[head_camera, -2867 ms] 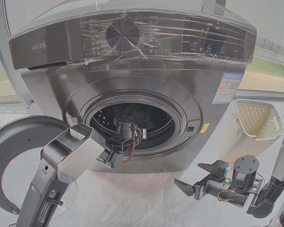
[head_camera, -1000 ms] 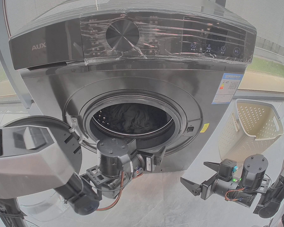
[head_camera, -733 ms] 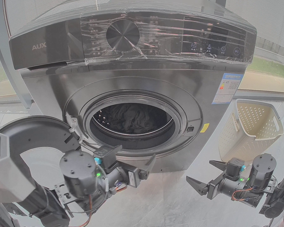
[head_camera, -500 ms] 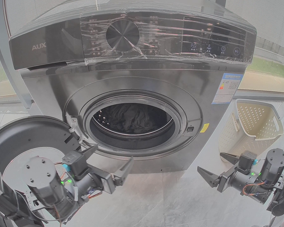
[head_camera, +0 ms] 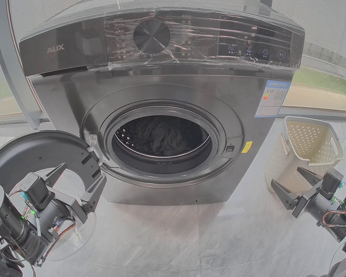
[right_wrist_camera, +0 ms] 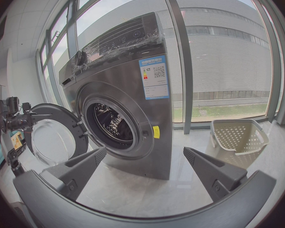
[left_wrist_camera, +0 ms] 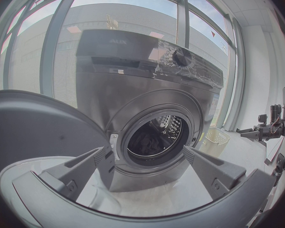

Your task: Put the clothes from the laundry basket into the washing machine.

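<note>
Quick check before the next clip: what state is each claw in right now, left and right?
Left claw: open, holding nothing.
Right claw: open, holding nothing.

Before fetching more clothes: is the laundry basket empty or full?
Empty: the laundry basket shows bare perforated inner walls, nothing inside.

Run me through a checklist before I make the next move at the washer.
1. Left gripper empty, jaws open: ok.
2. Right gripper empty, jaws open: ok.
3. Door swung wide, clear of the drum mouth: ok.
4. Dark clothes lie inside the drum, nothing hanging over its rim: ok.
5. Laundry basket emptied: no clothes seen inside, but its bottom is partly hidden: cannot tell.
</note>
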